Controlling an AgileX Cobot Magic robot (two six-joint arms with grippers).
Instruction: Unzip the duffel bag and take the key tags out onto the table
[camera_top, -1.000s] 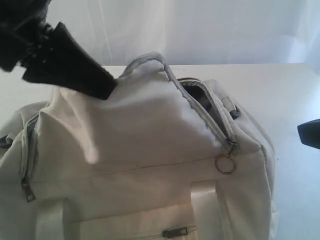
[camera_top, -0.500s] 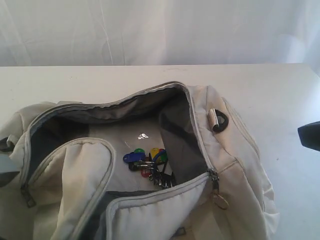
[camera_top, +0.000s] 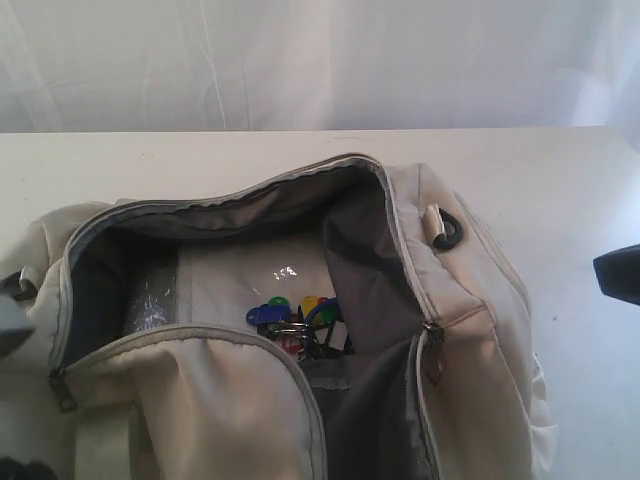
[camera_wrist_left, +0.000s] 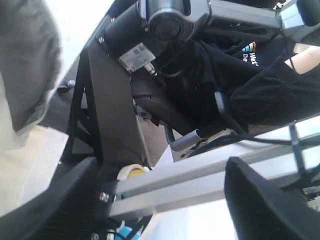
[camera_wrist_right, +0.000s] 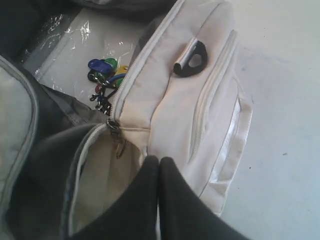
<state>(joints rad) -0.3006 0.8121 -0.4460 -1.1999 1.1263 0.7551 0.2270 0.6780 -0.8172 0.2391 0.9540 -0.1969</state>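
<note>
- Several key tags (camera_top: 290, 315), probably light, hard and slippery, lie inside the soft, floppy duffel bag (camera_top: 470, 340); pinch their bunched rings (camera_top: 298, 332).
- Jaws: left gripper (camera_wrist_left: 160, 172) wide apart, empty; right gripper (camera_wrist_right: 159, 172) closed, empty.

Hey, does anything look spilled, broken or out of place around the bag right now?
Nothing spilled or damaged. The bag is unzipped, its top flap slumped on the near side, and the key tags lie inside on a clear sheet.

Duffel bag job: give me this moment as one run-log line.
duffel bag: unzipped, open | key tags: inside, on clear sheet | left gripper: open, empty | right gripper: shut | table: tags not out yet
</note>
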